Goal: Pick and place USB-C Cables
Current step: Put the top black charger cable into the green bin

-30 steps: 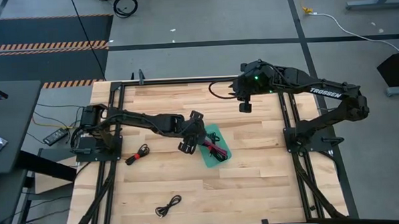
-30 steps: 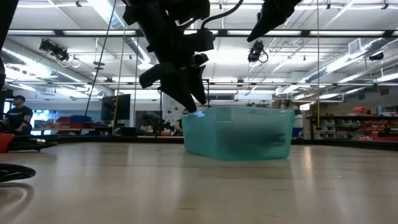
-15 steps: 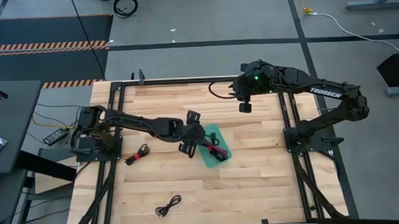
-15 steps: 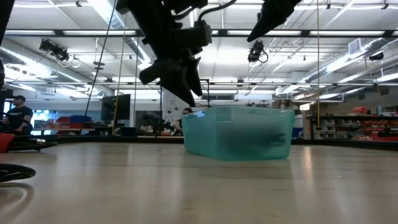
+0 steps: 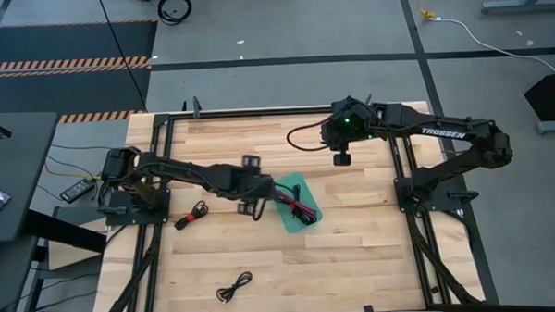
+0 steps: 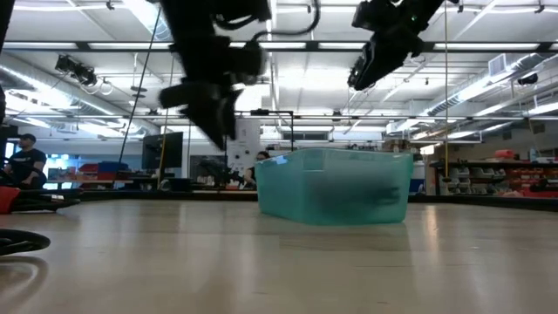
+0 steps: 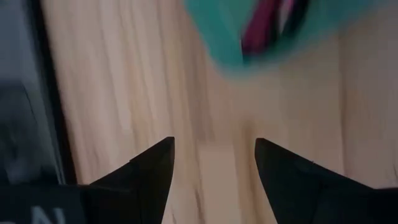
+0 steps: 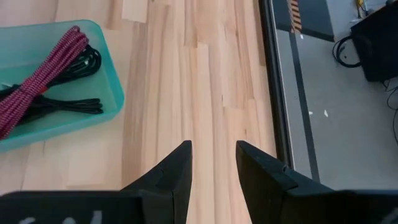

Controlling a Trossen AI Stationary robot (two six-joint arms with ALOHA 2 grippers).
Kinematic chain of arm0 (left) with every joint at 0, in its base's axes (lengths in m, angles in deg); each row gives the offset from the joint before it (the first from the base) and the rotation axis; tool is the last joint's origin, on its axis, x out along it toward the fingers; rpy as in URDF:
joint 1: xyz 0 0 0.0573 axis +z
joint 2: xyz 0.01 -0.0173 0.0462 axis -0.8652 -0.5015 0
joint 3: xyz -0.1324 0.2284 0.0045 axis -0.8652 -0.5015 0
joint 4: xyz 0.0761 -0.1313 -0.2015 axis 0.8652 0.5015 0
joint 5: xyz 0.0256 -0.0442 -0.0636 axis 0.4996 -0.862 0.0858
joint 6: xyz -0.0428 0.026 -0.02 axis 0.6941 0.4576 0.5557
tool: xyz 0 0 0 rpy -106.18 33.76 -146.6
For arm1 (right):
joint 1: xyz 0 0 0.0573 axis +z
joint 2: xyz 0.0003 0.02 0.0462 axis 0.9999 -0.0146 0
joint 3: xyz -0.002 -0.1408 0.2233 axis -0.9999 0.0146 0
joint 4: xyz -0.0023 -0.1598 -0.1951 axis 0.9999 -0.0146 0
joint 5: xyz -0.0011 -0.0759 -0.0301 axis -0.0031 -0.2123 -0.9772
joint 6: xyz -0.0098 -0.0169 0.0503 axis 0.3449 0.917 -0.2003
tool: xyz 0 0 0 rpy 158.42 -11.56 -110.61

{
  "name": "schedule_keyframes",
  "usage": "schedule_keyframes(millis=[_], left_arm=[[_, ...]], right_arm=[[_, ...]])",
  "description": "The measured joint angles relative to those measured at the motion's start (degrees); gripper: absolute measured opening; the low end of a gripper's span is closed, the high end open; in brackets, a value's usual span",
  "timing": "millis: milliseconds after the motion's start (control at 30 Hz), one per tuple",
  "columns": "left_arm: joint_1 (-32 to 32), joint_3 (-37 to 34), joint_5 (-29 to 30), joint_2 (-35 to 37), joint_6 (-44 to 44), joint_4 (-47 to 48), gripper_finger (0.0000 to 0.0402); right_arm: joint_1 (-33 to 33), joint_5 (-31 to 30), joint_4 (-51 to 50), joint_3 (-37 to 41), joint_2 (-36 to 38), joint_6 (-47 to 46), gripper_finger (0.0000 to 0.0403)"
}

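Observation:
A teal tray [image 5: 298, 203] sits mid-table and holds a maroon-purple cable [image 8: 43, 71] and black cables [image 8: 59, 106]. Two more black coiled cables lie loose on the table: one with red ties at the left [image 5: 193, 214], one near the front edge [image 5: 234, 287]. My left gripper [image 5: 251, 187] is open and empty, above the table just left of the tray; its wrist view [image 7: 211, 155] shows bare wood between the fingers. My right gripper [image 5: 340, 157] is open and empty, held high toward the far right.
The black frame rails [image 5: 400, 170] run along the table's left, right and far sides. Bare wood [image 5: 355, 255] lies right of the tray and toward the near edge. A person [image 6: 26, 161] stands far off in the room at the left.
My left gripper has pulled back from over the tray's left end toward the table's left edge, staying open and empty. My right gripper has shifted slightly. The tray and the cables have stayed where they were.

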State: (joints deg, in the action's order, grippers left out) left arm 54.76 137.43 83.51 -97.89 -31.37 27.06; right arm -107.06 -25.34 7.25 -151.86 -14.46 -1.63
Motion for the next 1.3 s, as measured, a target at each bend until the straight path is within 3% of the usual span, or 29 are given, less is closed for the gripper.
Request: schedule_keyframes(millis=[167,400,533,767,967,1300], left_arm=[[-0.39,0.00,-0.65,0.03,16.18,15.41,0.0231],[-3.40,0.81,-13.25,0.13,41.89,32.67,0.0230],[-7.42,0.79,-14.13,0.13,49.17,39.21,0.0218],[-12.95,0.07,-13.40,0.15,55.23,36.64,0.0174],[-17.03,-6.34,-13.35,0.41,59.12,33.08,0.0131],[-19.23,-16.46,-16.03,7.24,58.61,16.25,0.0103]], right_arm=[[-0.53,-0.02,1.16,1.48,0.00,0.07,0.0130],[-0.67,0.01,3.70,1.46,0.00,0.09,0.0130],[-0.69,0.04,4.38,1.46,0.00,0.09,0.0130],[-0.67,0.23,4.32,1.46,0.00,-0.06,0.0130],[-0.67,0.60,4.21,1.46,0.00,-0.08,0.0130],[-0.67,1.33,4.82,1.44,0.00,-0.12,0.0130]])
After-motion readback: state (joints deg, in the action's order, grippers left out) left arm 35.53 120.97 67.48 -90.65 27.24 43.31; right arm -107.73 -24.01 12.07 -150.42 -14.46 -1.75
